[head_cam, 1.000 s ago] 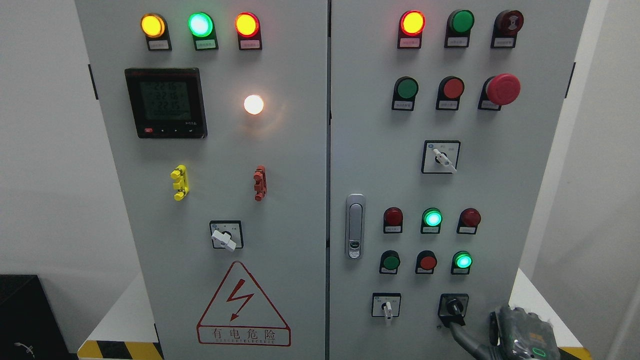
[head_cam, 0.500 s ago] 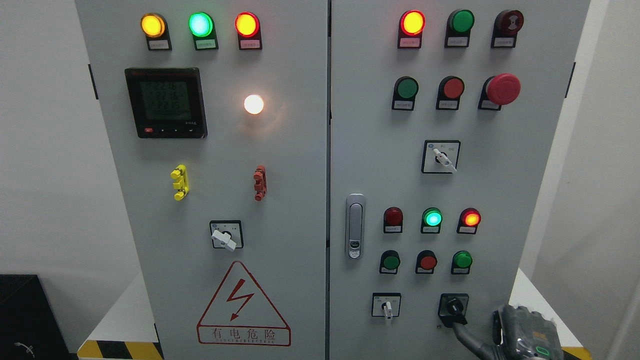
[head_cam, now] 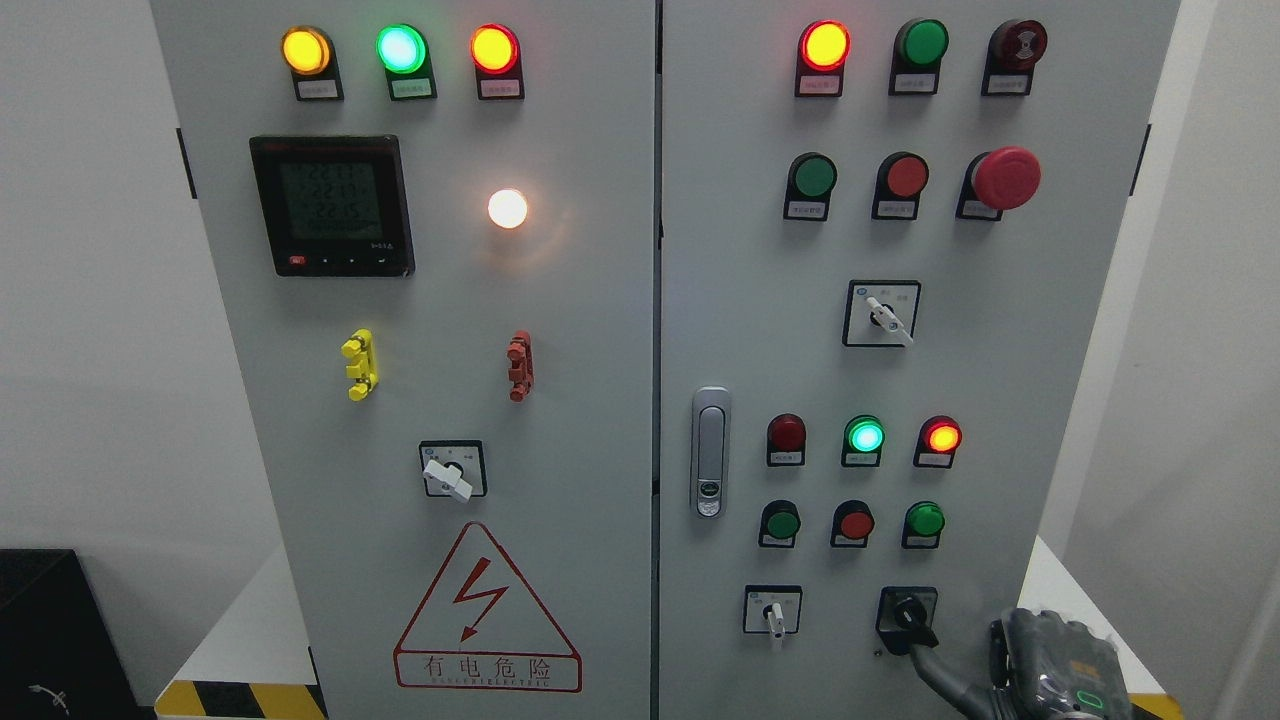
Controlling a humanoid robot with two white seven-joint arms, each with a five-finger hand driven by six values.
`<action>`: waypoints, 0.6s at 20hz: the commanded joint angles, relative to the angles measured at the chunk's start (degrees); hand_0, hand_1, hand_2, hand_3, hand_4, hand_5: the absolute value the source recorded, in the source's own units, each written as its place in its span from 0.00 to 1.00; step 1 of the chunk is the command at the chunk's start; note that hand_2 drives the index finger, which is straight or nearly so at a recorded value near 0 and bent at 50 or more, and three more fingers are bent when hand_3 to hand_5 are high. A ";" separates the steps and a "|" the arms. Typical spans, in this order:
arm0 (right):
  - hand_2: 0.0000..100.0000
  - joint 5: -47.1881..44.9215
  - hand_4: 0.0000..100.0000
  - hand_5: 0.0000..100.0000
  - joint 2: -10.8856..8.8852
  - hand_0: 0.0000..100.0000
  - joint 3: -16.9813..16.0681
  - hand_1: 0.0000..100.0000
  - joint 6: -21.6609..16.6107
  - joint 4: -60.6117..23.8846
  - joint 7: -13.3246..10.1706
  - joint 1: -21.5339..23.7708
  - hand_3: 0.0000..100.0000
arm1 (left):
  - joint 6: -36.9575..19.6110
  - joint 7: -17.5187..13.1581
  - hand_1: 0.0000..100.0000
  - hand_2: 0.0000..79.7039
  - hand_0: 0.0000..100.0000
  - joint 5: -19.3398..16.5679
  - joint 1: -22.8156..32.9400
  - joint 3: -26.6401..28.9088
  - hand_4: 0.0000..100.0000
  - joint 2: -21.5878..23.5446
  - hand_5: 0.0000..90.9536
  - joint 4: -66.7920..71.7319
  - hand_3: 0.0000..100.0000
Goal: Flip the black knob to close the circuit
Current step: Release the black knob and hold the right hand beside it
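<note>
right hand (head_cam: pixel 1045 670) seen at lower right, one finger (head_cam: pixel 925 660) laid against black knob (head_cam: pixel 908 612) | red lamp (head_cam: pixel 941 437) lit above | green lamp (head_cam: pixel 864 436) lit

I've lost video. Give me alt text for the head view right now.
At the lower right of a grey two-door electrical cabinet, the robot's right hand reaches one finger up to the black knob. Above the knob, a green lamp and a red lamp glow; the green button below them is dark.
</note>
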 commanded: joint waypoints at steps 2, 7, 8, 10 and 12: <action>0.79 -0.28 0.73 0.73 -0.11 0.00 0.32 0.11 -0.24 -0.19 -0.07 0.13 0.93 | -0.04 0.05 0.00 0.00 0.00 -1.23 0.00 -1.14 0.00 0.00 0.00 1.23 0.00; 0.79 -0.46 0.73 0.73 0.07 0.00 0.67 0.11 -0.33 -0.80 -0.16 0.48 0.93 | 0.05 0.05 0.00 0.00 0.00 -1.14 0.00 -1.23 0.00 0.00 0.00 1.23 0.00; 0.79 -0.46 0.73 0.73 0.15 0.00 0.76 0.11 -0.42 -0.89 -0.16 0.48 0.93 | 0.05 0.05 0.00 0.00 0.00 -1.23 0.00 -1.14 0.00 0.00 0.00 1.23 0.00; 0.78 -0.46 0.73 0.73 0.15 0.00 1.46 0.11 -0.42 -0.89 -0.16 0.48 0.92 | 0.05 0.05 0.00 0.00 0.00 -1.14 0.00 -1.14 0.00 0.00 0.00 1.23 0.00; 0.78 -0.46 0.73 0.73 0.24 0.00 1.99 0.11 -0.42 -0.89 -0.16 0.48 0.92 | 0.05 0.05 0.00 0.00 0.00 -1.23 0.00 -1.14 0.00 0.00 0.00 1.23 0.00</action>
